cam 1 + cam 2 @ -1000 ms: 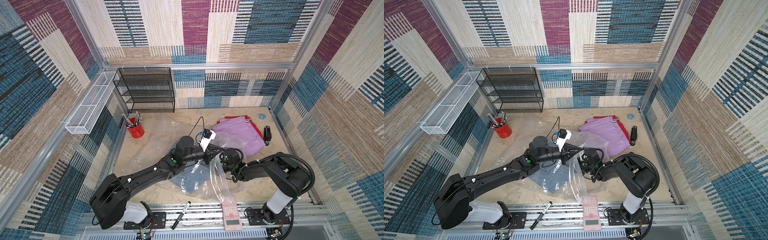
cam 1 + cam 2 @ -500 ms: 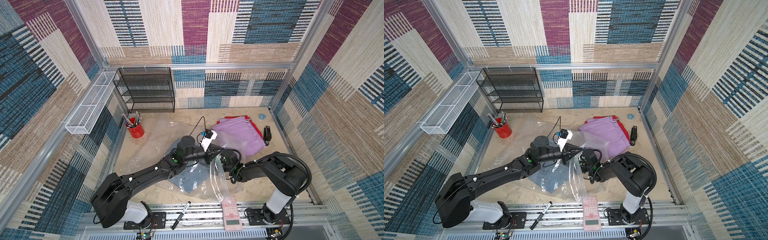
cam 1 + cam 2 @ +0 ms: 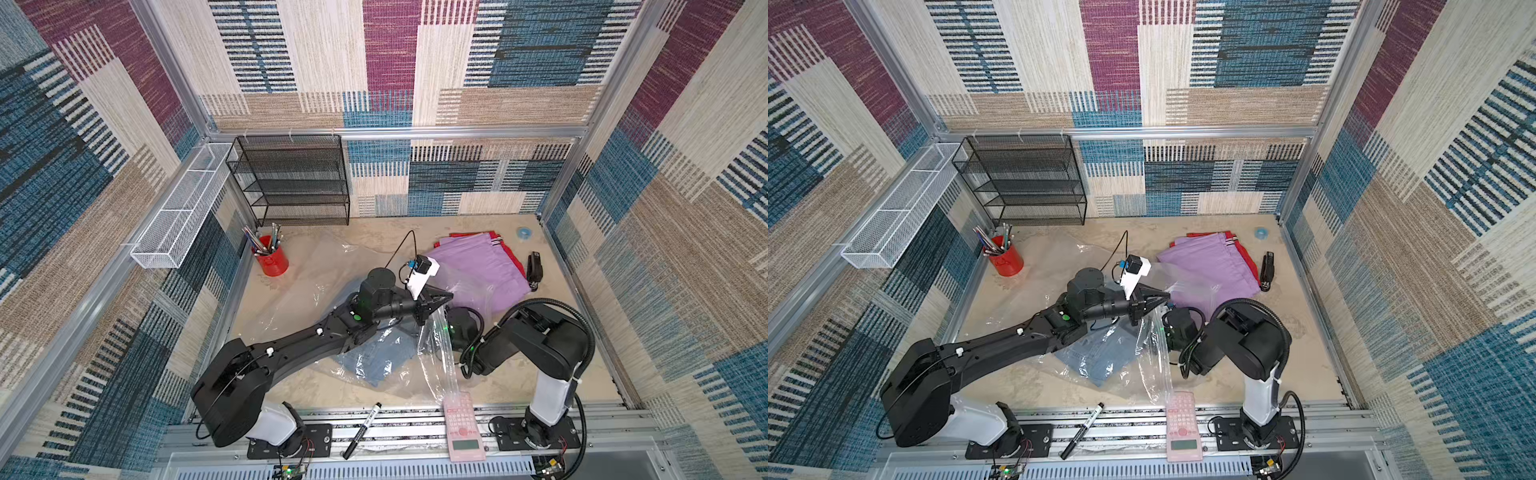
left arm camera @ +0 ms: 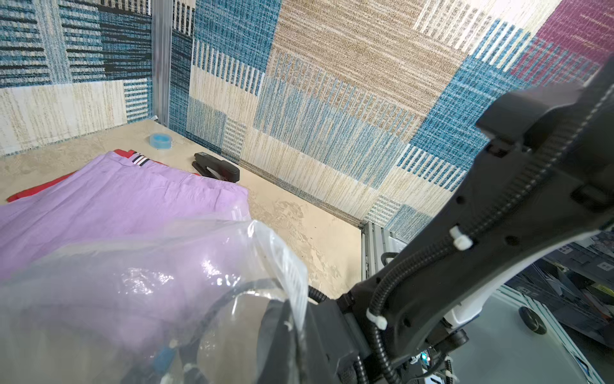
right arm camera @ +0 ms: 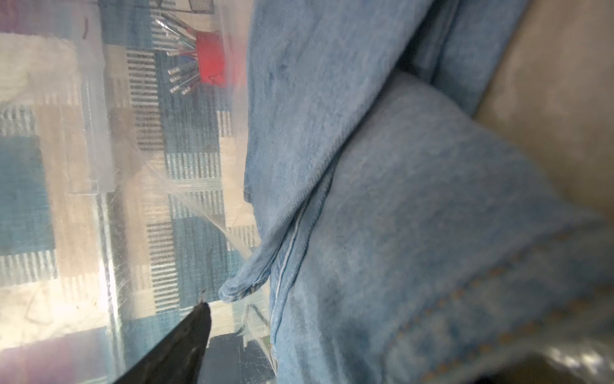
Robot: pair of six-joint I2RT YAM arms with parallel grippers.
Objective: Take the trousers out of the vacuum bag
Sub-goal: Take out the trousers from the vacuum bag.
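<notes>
The clear vacuum bag (image 3: 316,291) lies crumpled across the middle of the table. My left gripper (image 3: 440,300) is shut on its zip-strip edge (image 4: 292,276) and holds the mouth lifted. Light-blue denim trousers (image 3: 382,357) lie inside the bag, below my left forearm. My right gripper (image 5: 332,339) is inside the bag mouth, hidden in both top views; its wrist (image 3: 461,328) sits just under the left gripper. In the right wrist view one black finger (image 5: 179,342) stands close beside the denim fold (image 5: 415,199), jaws wide. Lilac trousers (image 3: 478,266) lie on red trousers (image 3: 513,259) outside the bag, back right.
A red pen cup (image 3: 272,259) stands back left, with a black mesh shelf (image 3: 291,178) and a white wire basket (image 3: 183,208) behind it. A stapler (image 3: 535,266) and a blue tape roll (image 3: 524,233) lie by the right wall. A marker (image 3: 361,428) and a pink calculator (image 3: 461,428) rest on the front rail.
My right arm has shifted left, pushing its gripper deeper into the bag toward the denim. The left gripper keeps the bag edge held up in the same place.
</notes>
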